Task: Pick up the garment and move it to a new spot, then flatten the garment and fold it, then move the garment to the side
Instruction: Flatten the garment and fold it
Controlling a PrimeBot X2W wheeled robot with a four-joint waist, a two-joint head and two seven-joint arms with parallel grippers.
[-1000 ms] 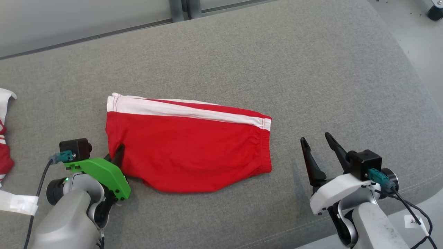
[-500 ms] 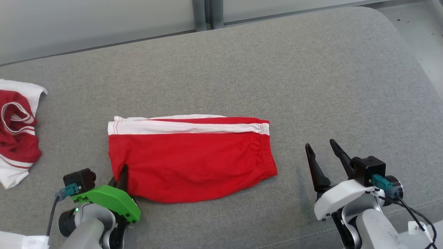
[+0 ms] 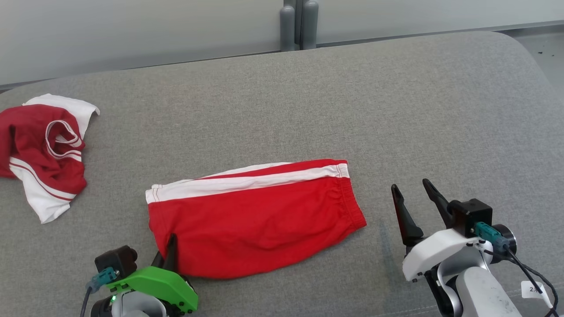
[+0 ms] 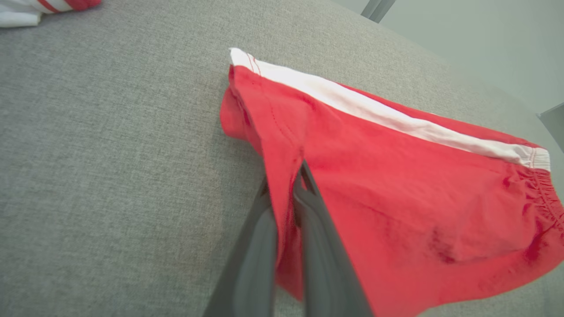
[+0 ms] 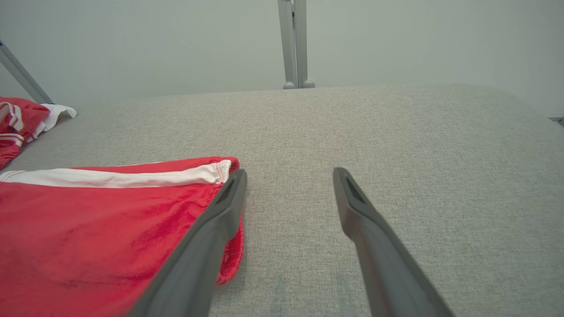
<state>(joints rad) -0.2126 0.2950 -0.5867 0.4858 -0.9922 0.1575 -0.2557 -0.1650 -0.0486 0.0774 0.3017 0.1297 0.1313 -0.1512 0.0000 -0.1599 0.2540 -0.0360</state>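
Pinching the near left edge of the shorts (image 3: 255, 220), the left gripper (image 3: 169, 248) has its jaws clamped on a fold of red cloth, as the left wrist view makes plain; the right gripper (image 3: 410, 185) hovers just off the waistband end, jaws spread wide and holding nothing; the shorts lie folded and fairly flat in the middle of the grey cushion (image 3: 396, 110), white stripe along the far side, waistband to the right; so I'd judge the flattening and folding done and the last step, shifting them aside, in hand; the next move calls for a low drag or a shallow lift, since a one-corner grip could let the fold fall open; a second garment (image 3: 44, 149) lies crumpled well off to the left, so the slide should stop short of it.
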